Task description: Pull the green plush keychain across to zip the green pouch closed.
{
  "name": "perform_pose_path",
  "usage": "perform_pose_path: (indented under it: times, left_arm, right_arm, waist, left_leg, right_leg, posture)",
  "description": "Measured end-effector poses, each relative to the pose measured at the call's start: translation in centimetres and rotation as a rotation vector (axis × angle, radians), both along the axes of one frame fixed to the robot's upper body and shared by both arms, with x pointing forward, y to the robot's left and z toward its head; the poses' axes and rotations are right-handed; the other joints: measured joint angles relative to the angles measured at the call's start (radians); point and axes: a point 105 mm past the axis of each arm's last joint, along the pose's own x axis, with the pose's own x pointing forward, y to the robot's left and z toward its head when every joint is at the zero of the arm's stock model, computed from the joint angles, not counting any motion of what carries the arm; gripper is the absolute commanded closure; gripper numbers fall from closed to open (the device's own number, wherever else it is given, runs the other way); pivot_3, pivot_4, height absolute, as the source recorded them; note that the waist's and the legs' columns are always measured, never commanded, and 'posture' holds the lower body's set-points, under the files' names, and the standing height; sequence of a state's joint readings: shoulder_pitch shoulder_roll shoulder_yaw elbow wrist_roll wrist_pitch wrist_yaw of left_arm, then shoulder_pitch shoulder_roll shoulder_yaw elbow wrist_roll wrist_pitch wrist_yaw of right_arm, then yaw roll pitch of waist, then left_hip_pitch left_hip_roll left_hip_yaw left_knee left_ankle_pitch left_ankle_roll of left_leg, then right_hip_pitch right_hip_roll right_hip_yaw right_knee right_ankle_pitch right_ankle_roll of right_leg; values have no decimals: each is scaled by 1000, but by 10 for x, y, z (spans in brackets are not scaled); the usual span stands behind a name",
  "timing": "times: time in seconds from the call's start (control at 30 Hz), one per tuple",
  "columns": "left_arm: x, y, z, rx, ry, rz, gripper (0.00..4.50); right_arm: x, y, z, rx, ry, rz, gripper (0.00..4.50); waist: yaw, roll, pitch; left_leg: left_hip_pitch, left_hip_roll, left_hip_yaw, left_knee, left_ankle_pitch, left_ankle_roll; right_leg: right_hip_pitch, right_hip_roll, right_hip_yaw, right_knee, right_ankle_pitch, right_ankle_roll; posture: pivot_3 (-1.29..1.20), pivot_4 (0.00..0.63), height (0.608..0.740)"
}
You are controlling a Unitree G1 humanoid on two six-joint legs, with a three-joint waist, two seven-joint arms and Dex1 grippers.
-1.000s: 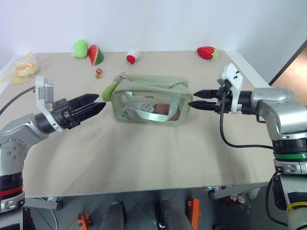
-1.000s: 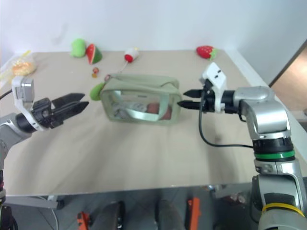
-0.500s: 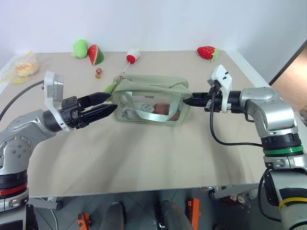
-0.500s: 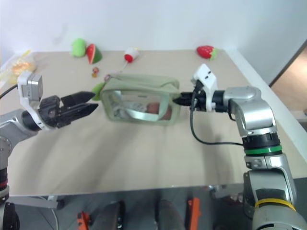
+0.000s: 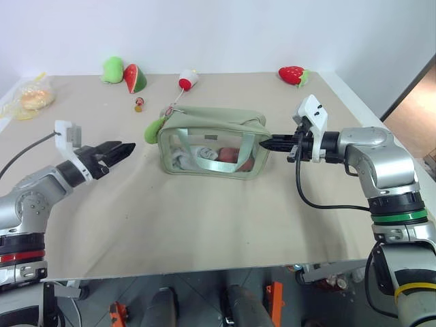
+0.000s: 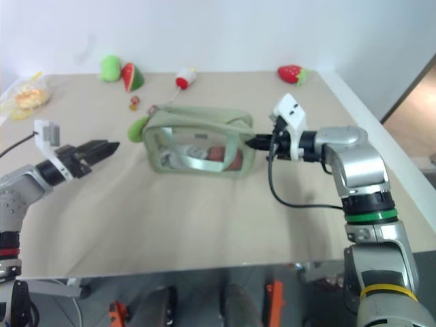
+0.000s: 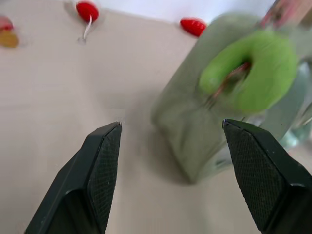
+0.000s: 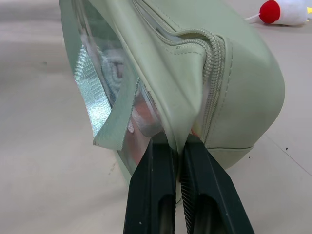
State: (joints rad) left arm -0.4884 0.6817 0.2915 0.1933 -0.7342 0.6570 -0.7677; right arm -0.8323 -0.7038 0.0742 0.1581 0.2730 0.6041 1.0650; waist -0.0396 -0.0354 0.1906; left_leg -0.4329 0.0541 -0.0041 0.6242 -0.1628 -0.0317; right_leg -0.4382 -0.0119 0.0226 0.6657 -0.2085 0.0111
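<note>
Beige table; green pouch hides right gripper tips

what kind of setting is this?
Probably a lab test bench: a bare beige table against a plain white wall, staged with a green pouch and scattered plush toys such as a strawberry.

Bare worktop lay open between the left pincer and the green plush keychain, which hung at the near end of the green pouch. The right pincer blocked the pouch's far end, clamped on its corner. A small figurine stood well behind.
</note>
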Motion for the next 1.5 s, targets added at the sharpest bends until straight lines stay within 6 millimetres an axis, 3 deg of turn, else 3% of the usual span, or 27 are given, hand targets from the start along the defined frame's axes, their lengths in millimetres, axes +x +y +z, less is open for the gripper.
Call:
perform_pose_path:
  times: [0.13, 0.33, 0.57, 0.83, 1.17, 1.2, 1.5]
  left_arm:
    - [-1, -10, -4, 2, 5, -48, 1072]
    - [-11, -33, 11, 14, -51, -183, 1072]
    - [-7, -44, 25, 4, -96, -217, 1072]
    - [-4, -48, 25, -8, -97, -215, 1072]
    - [4, -46, 21, -31, -72, -175, 4334]
    - [5, -45, 21, -30, -73, -171, 4486]
    - [19, -45, 33, -32, -114, -117, 4486]
  right_arm:
    - [-2, 1, -1, -2, -2, 3, 4419]
    - [-3, 0, -2, 2, 0, 3, 4419]
    - [-4, 0, -2, 1, -5, -6, 4419]
    - [-3, -1, -3, 0, -9, -16, 4419]
    - [-3, -1, -4, 7, -4, -28, 4500]
    - [-3, -1, -4, 8, -4, -28, 4500]
    - [-3, -2, -5, 10, -3, -35, 4500]
  waist:
    - [-1, 0, 0]
    - [0, 0, 0]
    - [0, 0, 0]
    - [0, 0, 0]
    - [0, 0, 0]
    - [0, 0, 0]
    - [1, 0, 0]
  left_leg:
    - [0, 1, 0, 0, 0, 0]
    - [0, 1, 0, 0, 0, 0]
    - [1, 1, 0, 0, 0, 0]
    - [1, 1, 0, 0, 0, 0]
    - [1, 1, 0, 0, 0, 0]
    - [1, 1, 0, 0, 0, 0]
    - [1, 1, 0, 1, 0, 0]
  right_leg:
    - [0, 1, 0, 0, 0, 0]
    - [0, 1, 0, 0, 0, 0]
    - [0, 1, 1, 0, 0, 0]
    - [0, 1, 1, 0, 1, 0]
    - [1, 2, 1, 0, 1, 0]
    - [1, 2, 1, 0, 1, 0]
    - [1, 2, 1, 0, 1, 0]
  posture:
    - [0, 150, 740]
    - [0, 150, 740]
    - [0, 150, 740]
    - [0, 150, 740]
    - [0, 150, 740]
    - [0, 150, 740]
    - [0, 150, 740]
